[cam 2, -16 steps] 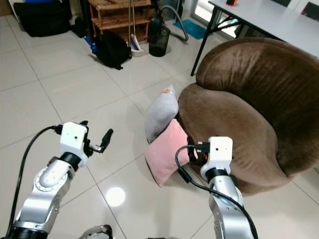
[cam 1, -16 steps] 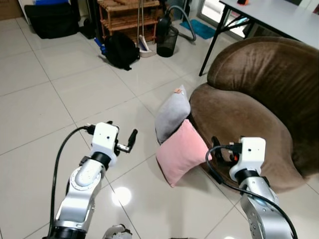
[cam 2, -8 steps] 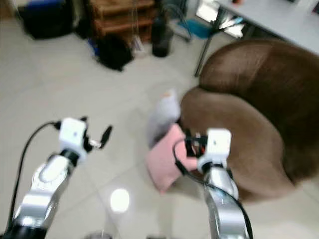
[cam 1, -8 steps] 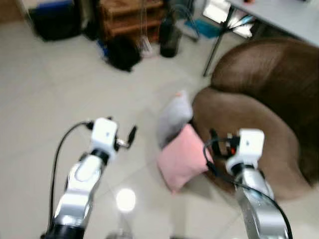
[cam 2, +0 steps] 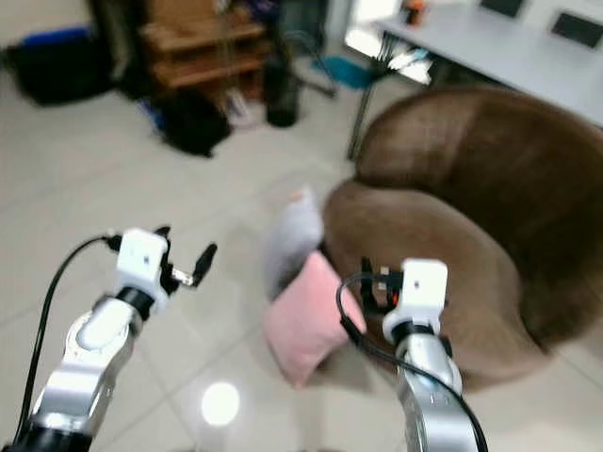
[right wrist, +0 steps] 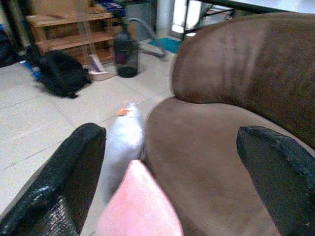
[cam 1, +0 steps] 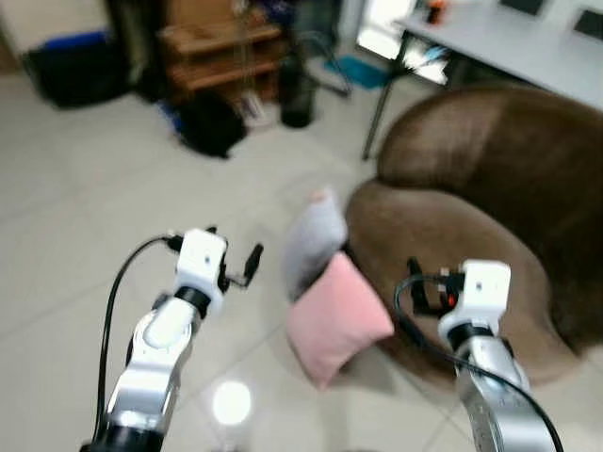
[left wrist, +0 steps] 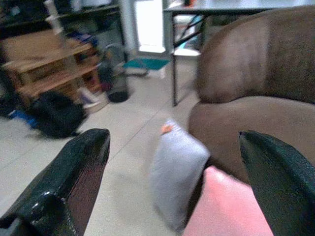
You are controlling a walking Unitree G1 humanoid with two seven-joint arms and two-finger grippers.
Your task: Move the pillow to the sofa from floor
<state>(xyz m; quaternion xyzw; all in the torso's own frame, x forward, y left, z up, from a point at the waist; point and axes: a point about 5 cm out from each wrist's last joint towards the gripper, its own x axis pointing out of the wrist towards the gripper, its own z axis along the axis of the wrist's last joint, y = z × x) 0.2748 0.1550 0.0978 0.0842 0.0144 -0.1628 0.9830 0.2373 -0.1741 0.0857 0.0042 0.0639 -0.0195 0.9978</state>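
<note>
A pink pillow (cam 1: 336, 318) leans on the floor against the front of a brown sofa (cam 1: 471, 198). Behind it stands a grey pillow (cam 1: 315, 241), also propped against the sofa. My left gripper (cam 1: 250, 264) is raised to the left of the pillows, apart from them, fingers open and empty. My right gripper (cam 1: 415, 287) hovers over the sofa's front edge, just right of the pink pillow, also open and empty. Both pillows, pink (left wrist: 229, 209) and grey (left wrist: 176, 169), lie between the left wrist's spread fingers (left wrist: 64, 189). The right wrist view looks at the pink pillow (right wrist: 138, 206) and the sofa seat (right wrist: 206, 162).
A grey table (cam 1: 509, 47) stands behind the sofa. At the back are a wooden shelf (cam 1: 212, 56), a black backpack (cam 1: 209, 122), a black bin (cam 1: 294, 92) and a dark bag (cam 1: 75, 66). Pale tiled floor (cam 1: 85, 207) lies open to the left.
The camera has shifted and the picture is blurred, so the whole scene sits a little differently. Both grippers keep about the same raised pose, still open. The pillows have not moved.
</note>
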